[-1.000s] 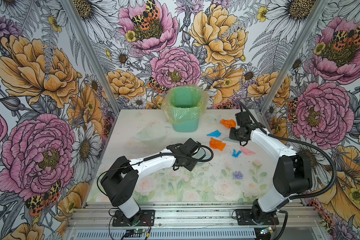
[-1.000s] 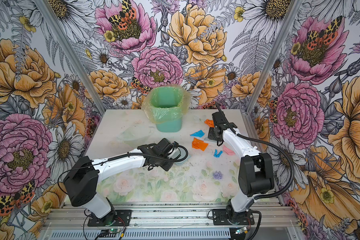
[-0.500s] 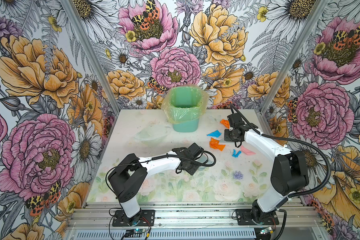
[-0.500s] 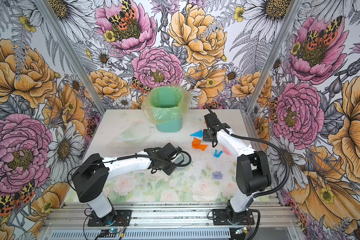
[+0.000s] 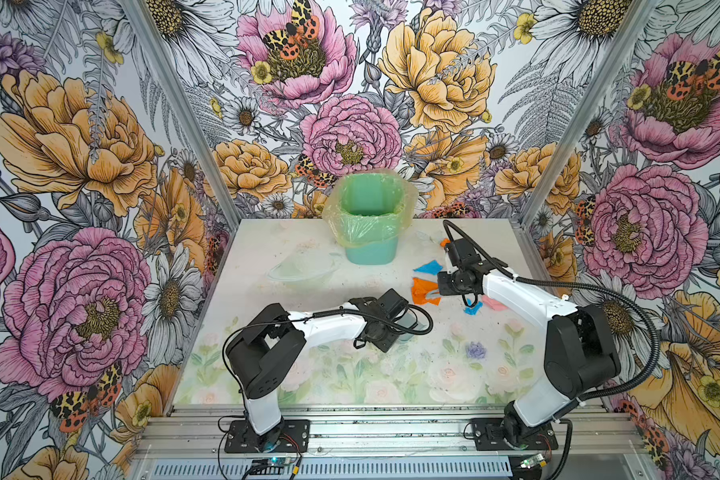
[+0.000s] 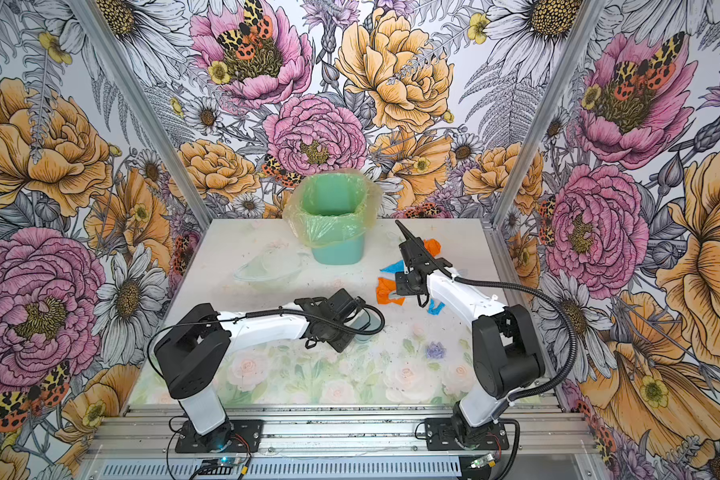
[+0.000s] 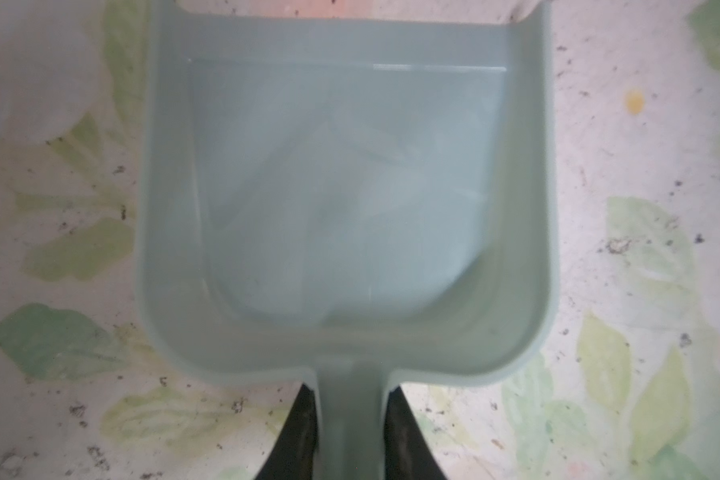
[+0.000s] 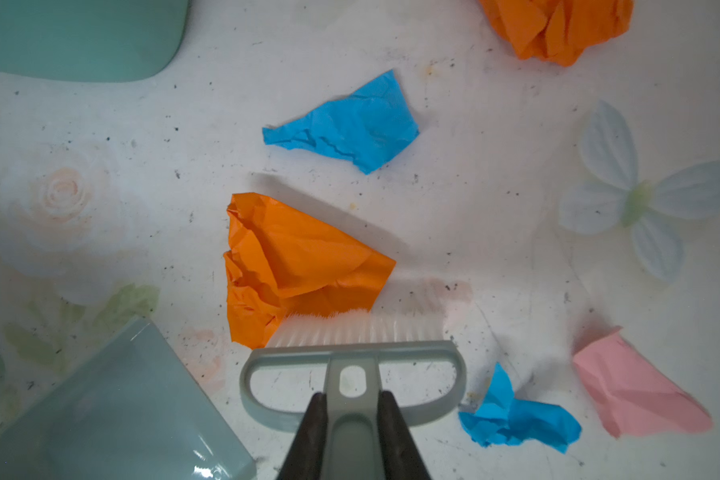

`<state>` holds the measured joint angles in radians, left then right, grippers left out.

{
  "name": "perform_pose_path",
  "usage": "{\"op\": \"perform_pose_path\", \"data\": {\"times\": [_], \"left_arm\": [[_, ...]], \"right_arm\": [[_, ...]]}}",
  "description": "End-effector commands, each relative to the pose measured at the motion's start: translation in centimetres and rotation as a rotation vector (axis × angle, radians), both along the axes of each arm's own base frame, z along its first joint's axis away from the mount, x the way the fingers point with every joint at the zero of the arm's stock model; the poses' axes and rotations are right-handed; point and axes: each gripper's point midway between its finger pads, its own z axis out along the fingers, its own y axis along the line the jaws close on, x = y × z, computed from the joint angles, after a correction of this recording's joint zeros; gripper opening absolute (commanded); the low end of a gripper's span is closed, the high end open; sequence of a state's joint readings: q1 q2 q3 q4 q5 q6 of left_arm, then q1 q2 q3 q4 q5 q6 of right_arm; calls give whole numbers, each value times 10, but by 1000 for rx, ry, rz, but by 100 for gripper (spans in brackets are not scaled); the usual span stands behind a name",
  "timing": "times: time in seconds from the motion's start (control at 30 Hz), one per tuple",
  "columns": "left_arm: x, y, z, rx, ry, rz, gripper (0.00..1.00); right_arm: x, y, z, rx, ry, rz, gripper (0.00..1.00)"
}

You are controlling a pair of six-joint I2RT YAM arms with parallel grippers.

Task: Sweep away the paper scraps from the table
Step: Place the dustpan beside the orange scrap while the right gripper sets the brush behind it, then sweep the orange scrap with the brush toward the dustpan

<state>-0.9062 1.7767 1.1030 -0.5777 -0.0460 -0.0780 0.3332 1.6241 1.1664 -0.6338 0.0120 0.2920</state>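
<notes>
Left arm [image 5: 329,326] stretches low toward the counter's [image 5: 433,374] middle, left pincer [image 7: 352,399] clamped tight; right pincer [image 8: 352,405] clamped too, angled downward.

Both top views look down from above the front edge of the table [image 5: 246,291]; both close wrist views share the dustpan [image 7: 341,187].

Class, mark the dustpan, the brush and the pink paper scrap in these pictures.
dustpan [image 7: 341,187], left wrist view, on the pan's floor.
brush [image 8: 350,328], right wrist view, on its white bristles.
pink paper scrap [image 8: 636,386], right wrist view, on its middle.
</notes>
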Motion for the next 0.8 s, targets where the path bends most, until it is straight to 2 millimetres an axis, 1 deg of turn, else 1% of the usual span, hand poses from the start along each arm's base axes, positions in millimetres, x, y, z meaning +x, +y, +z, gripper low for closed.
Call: {"op": "perform_pose_path", "data": {"times": [0.0, 0.13, 0.2, 0.33, 0.4, 0.47, 0.5, 0.6, 0.67, 0.77], "left_arm": [[7, -8, 3, -4, -39, -16, 0], [6, -10, 2, -8, -32, -22, 0], [6, -9, 1, -5, -31, -22, 0], [5, -9, 0, -4, -26, -20, 0], [5, -9, -1, -4, -24, -21, 0], [5, -8, -2, -2, -22, -20, 0], [4, -8, -2, -2, -21, -20, 0], [4, -9, -2, -2, -19, -22, 0], [4, -8, -3, 0, -19, -20, 0], [4, -8, -2, -1, -23, -19, 0]], "right_arm": [[-18, 25, 5, 108, 27, 123, 0], [-31, 35, 18, 166, 23, 195, 0], [-36, 39, 27, 191, 13, 226, 0], [-34, 31, 46, 204, -42, 220, 0], [-27, 20, 55, 196, -75, 184, 0], [-16, 6, 60, 162, -108, 124, 0], [-9, -2, 61, 136, -126, 82, 0], [10, -18, 61, 95, -162, -13, 0], [22, -20, 59, 90, -180, -52, 0], [36, -17, 52, 101, -186, -92, 0]]}}
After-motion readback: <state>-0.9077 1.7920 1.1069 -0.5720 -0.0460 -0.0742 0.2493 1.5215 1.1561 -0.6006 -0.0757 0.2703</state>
